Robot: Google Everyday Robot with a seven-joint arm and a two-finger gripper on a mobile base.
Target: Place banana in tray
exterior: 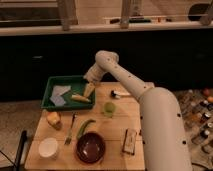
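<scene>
Gripper (pixel 88 90) over tray (pixel 67 81) R end, by banana (pixel 80 98) lying inside; can't tell if clenched.

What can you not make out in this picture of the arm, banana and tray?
Camera view:
- Whether the gripper touches the banana: the gripper covers that spot.
- The tray's right rim: behind the gripper.
- The table's right side: behind the robot's body.
</scene>
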